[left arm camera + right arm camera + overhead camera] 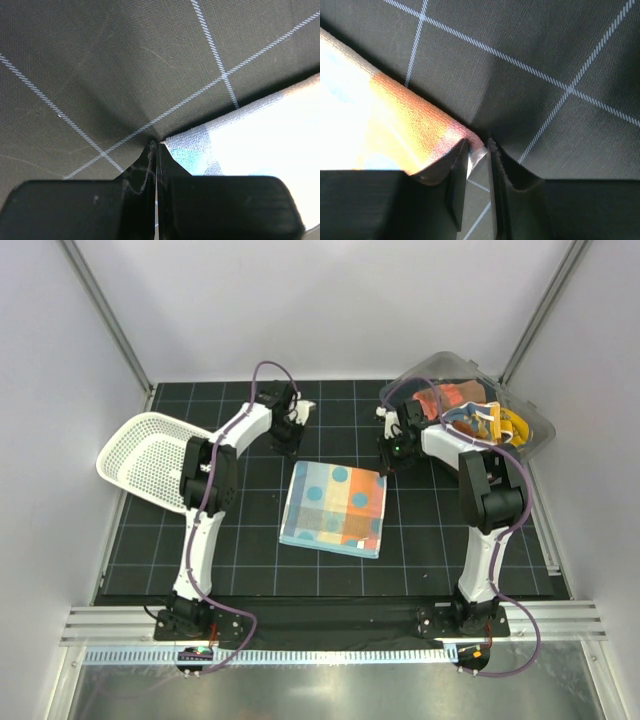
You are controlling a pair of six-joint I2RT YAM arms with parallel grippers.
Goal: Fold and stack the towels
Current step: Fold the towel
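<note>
One spotted towel (333,508) is lying flat in the middle of the counter (240,560), which is covered by a black mat with a white grid. The towel is showing blocks of blue, orange and yellow with round spots.

Two arms are reaching over the counter, one claw on each. The left claw (288,445) is sitting at the towel's far left corner. In the left wrist view this claw (156,146) is showing its jaws pressed together with no gap. The pale edge of the towel (260,135) is touching their tips, but I cannot tell whether any cloth is caught between them.

The right claw (392,458) is sitting at the towel's far right corner. In the right wrist view its jaws (479,146) are standing narrow, and they are closing on the orange-edged tip of the towel (380,120) between them. The mat is lying flat under both claws.

One white mesh basket (140,450) is resting at the left edge of the counter, beside the left arm. One clear plastic bin (530,425) is sitting at the far right corner. Bunched towels (465,412) are lying inside it, red-orange, blue and yellow. They are too crumpled to count.
</note>
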